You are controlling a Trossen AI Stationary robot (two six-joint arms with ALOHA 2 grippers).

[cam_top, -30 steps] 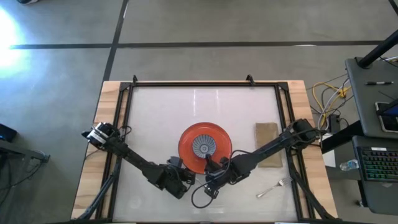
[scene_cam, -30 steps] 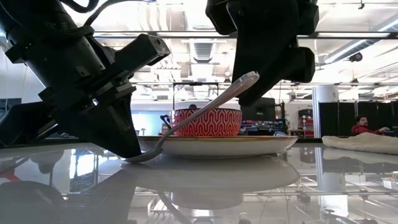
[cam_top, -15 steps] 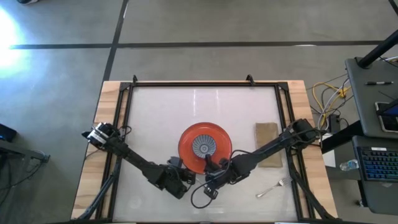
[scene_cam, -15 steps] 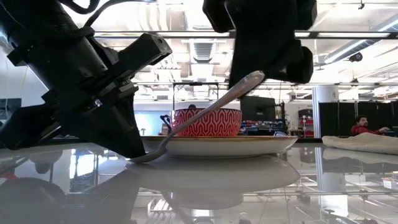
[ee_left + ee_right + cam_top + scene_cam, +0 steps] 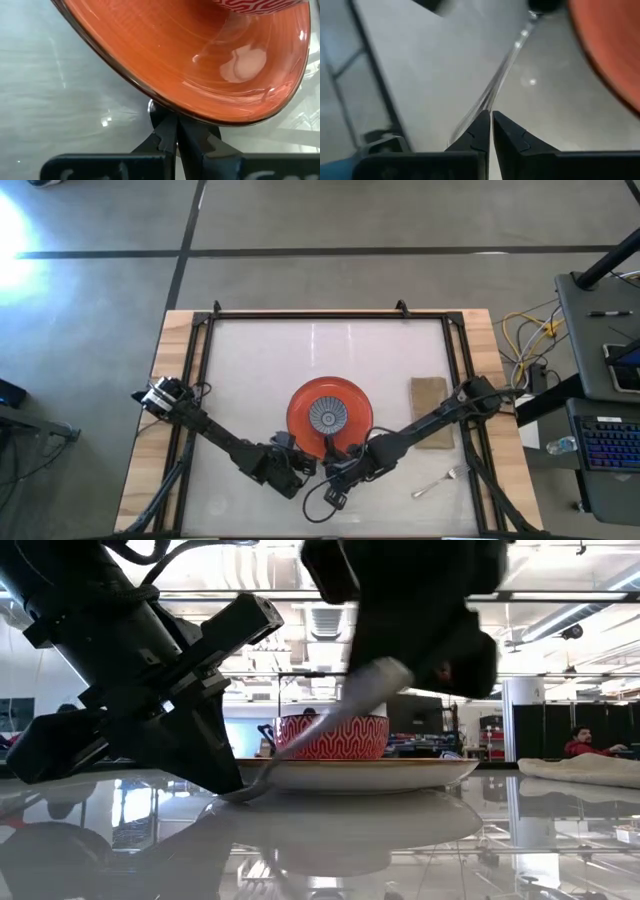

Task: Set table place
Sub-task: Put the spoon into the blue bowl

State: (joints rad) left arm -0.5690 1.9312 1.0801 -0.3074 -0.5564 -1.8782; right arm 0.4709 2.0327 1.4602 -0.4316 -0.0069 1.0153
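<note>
Jaws of the right gripper (image 5: 491, 131) are clenched on the handle of a spoon (image 5: 318, 745), whose long axis slants down from there to its bowl end on the table (image 5: 250, 370), just beside the near rim of the orange plate (image 5: 352, 401) that carries a patterned bowl (image 5: 332, 737). Left gripper (image 5: 175, 136) has its jaws pressed together at that same low end, under the plate rim, though I cannot tell if they pinch the spoon. Both arms meet near the table's front edge, right one higher; a napkin (image 5: 429, 412) and fork (image 5: 441, 481) lie toward the right edge.
</note>
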